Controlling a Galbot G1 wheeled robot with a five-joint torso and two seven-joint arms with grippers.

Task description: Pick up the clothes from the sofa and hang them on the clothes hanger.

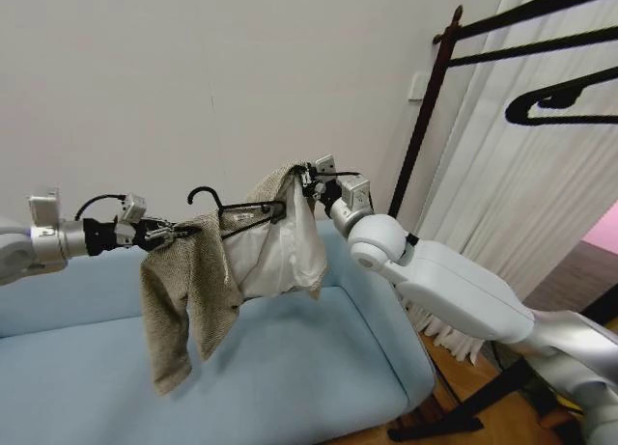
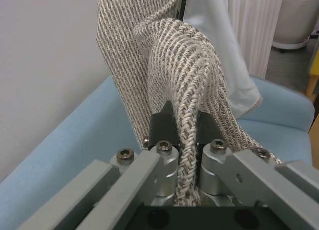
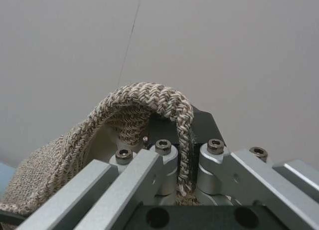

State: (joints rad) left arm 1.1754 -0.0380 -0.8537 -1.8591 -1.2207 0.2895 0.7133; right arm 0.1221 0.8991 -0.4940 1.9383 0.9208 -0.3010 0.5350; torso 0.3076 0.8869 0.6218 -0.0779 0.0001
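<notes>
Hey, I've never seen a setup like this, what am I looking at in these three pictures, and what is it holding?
This is a wheeled robot with two arms, each ending in a claw. The wide picture comes from a camera on its head; the two close-ups come from cameras on its wrists. The left claw and the right claw each pinch a knit cardigan, which hangs on a black hanger in the air above the light blue sofa. To the robot's right stands a dark clothes rack with a second hanger on it.
</notes>
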